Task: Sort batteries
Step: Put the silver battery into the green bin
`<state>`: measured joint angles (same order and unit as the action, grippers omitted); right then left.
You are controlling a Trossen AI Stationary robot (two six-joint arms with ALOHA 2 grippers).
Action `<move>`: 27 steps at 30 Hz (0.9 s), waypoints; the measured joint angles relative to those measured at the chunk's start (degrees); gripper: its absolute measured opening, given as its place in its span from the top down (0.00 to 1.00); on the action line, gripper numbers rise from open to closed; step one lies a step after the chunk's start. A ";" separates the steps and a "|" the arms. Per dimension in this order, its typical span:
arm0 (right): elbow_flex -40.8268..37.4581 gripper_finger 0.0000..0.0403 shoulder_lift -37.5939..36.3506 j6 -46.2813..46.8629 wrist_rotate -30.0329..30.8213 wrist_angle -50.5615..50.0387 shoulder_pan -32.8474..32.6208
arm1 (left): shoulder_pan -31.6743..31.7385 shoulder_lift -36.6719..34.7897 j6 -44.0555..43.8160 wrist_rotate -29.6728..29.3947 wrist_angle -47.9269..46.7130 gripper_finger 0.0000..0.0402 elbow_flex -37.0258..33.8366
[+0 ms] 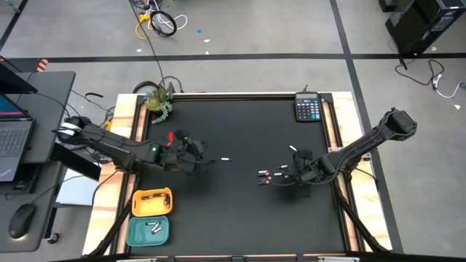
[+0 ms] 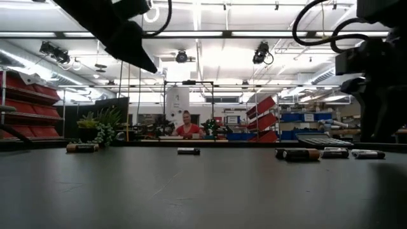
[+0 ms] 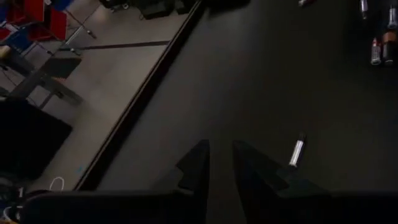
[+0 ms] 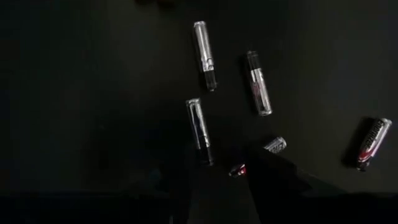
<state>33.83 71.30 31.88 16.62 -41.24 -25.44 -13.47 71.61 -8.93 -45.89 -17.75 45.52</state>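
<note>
While the black surface (image 1: 240, 211) fills most of the high view, the left tool (image 1: 195, 154) sits left of centre, fingers (image 3: 199, 165) parted with a narrow gap, grasping nothing. The right tool (image 1: 297, 175) hovers over a cluster of batteries (image 4: 199, 122), released. A yellow tray (image 1: 151, 201) and a teal tray (image 1: 148, 231) lie at the surface's front-left corner, a calculator (image 1: 308, 108) at back right. One white battery (image 1: 225, 158) lies alone between the tools.
</note>
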 joint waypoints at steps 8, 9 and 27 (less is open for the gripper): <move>-0.09 0.63 1.03 -3.53 1.86 5.30 -0.36 | 0.74 3.94 3.39 6.54 4.44 0.81 0.00; -0.09 0.63 1.53 -3.94 2.14 5.63 -0.36 | 0.74 4.54 4.07 6.94 5.34 0.81 0.00; 0.22 0.71 11.67 1.54 -1.10 8.41 -0.41 | 0.14 9.86 5.77 10.23 11.06 0.61 0.00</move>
<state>34.05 82.97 33.42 15.52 -32.83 -25.85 -13.33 81.47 -3.16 -35.66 -6.69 45.52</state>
